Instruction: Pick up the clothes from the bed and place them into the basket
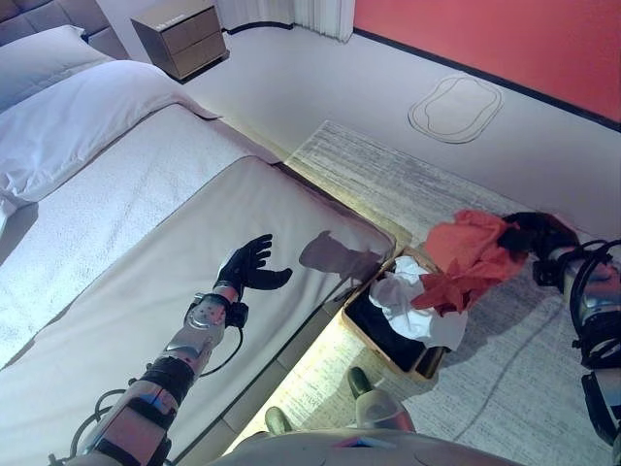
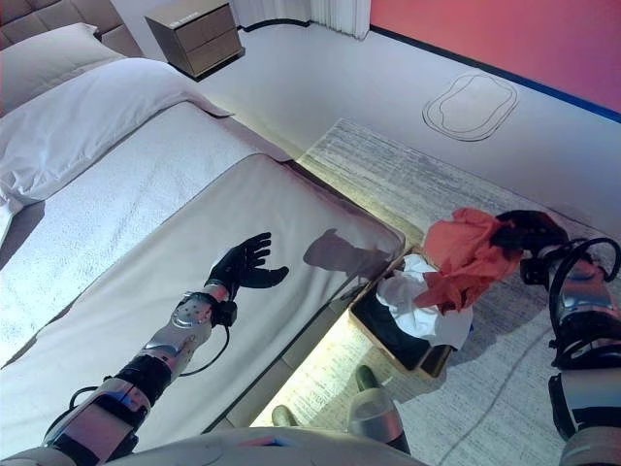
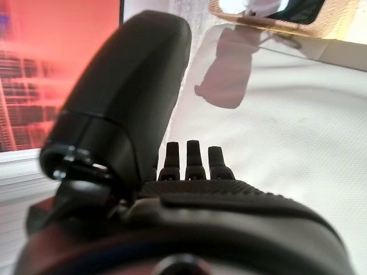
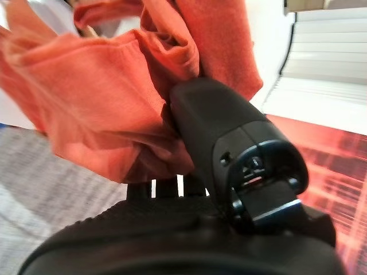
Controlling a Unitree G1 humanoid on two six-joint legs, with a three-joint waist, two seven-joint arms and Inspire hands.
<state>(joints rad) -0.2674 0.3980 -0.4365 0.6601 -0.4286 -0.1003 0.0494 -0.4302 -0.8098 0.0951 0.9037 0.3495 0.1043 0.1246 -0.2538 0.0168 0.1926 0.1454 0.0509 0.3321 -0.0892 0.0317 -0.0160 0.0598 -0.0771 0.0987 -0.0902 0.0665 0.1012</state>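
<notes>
An orange garment (image 1: 473,258) hangs bunched from my right hand (image 1: 537,236), whose fingers and thumb (image 4: 212,123) are curled round the cloth (image 4: 103,97). It dangles above the basket (image 1: 390,340), a low wicker box with a dark lining beside the bed's foot. A white garment (image 1: 419,309) lies in the basket and spills over its rim. My left hand (image 1: 250,264) hovers open over the bed's beige cover (image 1: 146,320), fingers (image 3: 192,154) straight, holding nothing.
A white pillow (image 1: 68,121) lies at the head of the bed. A wooden nightstand (image 1: 180,37) stands by the far wall. A grey rug (image 1: 408,189) lies under the basket. An oval outline (image 1: 456,107) marks the floor by the red wall.
</notes>
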